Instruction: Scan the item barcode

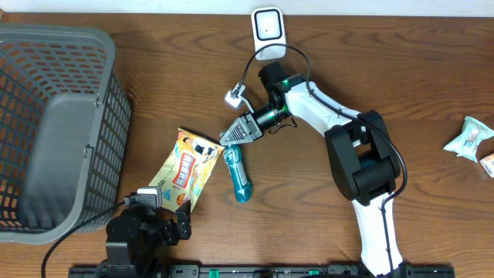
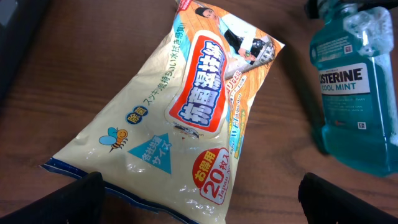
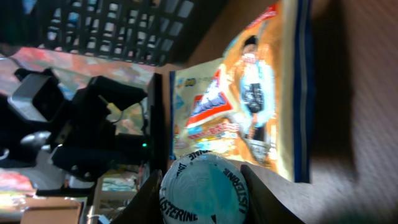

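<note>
A teal Listerine mouthwash bottle (image 1: pixel 240 177) is held above the wooden table, cap end towards the right arm. My right gripper (image 1: pixel 234 142) is shut on its cap; in the right wrist view the round cap (image 3: pixel 202 190) sits squeezed between both fingers (image 3: pixel 149 199). A yellow wet-wipes pack (image 1: pixel 185 166) lies flat just left of the bottle. My left gripper (image 1: pixel 174 211) hovers open at the pack's near corner, holding nothing; its view shows the pack (image 2: pixel 186 106) and the bottle (image 2: pixel 354 93) beyond the wide-apart fingers (image 2: pixel 74 199). A white scanner (image 1: pixel 268 27) stands at the table's far edge.
A large grey wire basket (image 1: pixel 116 116) fills the left side. Snack packets (image 1: pixel 471 139) lie at the right edge. A small white camera on a cable (image 1: pixel 234 98) is mounted on the right gripper.
</note>
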Available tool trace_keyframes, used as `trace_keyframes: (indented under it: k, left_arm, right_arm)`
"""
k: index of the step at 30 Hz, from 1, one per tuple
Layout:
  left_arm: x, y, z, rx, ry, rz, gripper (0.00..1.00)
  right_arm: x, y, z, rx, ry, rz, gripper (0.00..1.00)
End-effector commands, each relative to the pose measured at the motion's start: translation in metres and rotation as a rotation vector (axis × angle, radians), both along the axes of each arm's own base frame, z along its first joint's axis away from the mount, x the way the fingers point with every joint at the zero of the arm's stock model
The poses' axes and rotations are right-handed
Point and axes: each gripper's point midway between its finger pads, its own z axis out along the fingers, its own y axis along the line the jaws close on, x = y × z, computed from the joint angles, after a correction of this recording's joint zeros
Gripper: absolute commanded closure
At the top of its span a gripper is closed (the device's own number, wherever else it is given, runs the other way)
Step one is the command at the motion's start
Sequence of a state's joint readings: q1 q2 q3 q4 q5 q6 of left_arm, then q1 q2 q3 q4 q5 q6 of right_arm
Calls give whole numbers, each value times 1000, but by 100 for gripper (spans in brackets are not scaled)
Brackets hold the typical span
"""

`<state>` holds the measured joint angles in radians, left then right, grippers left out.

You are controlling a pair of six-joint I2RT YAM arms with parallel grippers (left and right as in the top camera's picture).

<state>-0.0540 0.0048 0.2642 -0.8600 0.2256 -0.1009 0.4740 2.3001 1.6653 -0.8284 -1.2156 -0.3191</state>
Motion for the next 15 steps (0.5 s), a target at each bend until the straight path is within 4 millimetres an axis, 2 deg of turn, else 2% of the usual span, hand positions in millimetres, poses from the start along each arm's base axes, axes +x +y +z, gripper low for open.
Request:
trace_keyframes:
  k: [1, 5, 10, 15]
  left_arm:
    - [-4, 2, -7, 9, 31, 7, 1]
    - [-4, 2, -7, 9, 31, 7, 1]
    - [-4, 2, -7, 9, 31, 7, 1]
    - [-4, 2, -7, 9, 31, 7, 1]
  right_arm:
    - [9, -15, -48, -177, -139, 1, 99]
    - [7, -13, -55, -120, -125, 0, 99]
    - [-2, -4, -44, 54, -61, 12, 99]
    - [-1, -6, -51, -22, -6, -21, 99]
